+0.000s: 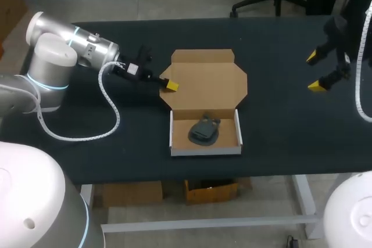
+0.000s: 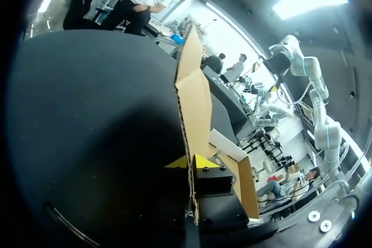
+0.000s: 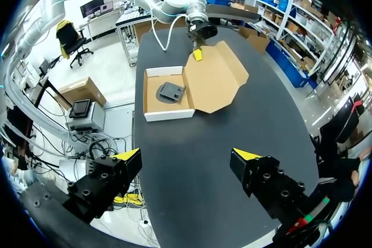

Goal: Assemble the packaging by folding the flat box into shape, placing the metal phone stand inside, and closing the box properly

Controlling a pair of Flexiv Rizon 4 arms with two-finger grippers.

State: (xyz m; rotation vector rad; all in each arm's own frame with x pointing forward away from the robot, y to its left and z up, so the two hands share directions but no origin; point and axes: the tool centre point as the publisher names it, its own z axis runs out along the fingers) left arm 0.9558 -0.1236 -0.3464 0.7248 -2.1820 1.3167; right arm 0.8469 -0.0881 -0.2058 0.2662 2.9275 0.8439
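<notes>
A cardboard box lies mid-table with its white-walled tray [image 1: 204, 150] nearest the front edge. Its brown lid [image 1: 206, 82] is raised at a slant. The dark metal phone stand [image 1: 204, 130] rests inside the tray. My left gripper [image 1: 170, 85] is at the lid's left edge, shut on the cardboard. In the left wrist view the lid [image 2: 195, 100] runs edge-on between the yellow tips of the left gripper [image 2: 190, 162]. My right gripper [image 1: 317, 71] hangs open over the table's far right, well away from the box. From the right wrist, the lid [image 3: 218, 76] and the stand [image 3: 171, 92] lie ahead of the right gripper [image 3: 189, 158].
The black table [image 1: 87, 155] has bare surface on both sides of the box. My left arm's white cable [image 1: 110, 111] loops low over the table to the left of the box.
</notes>
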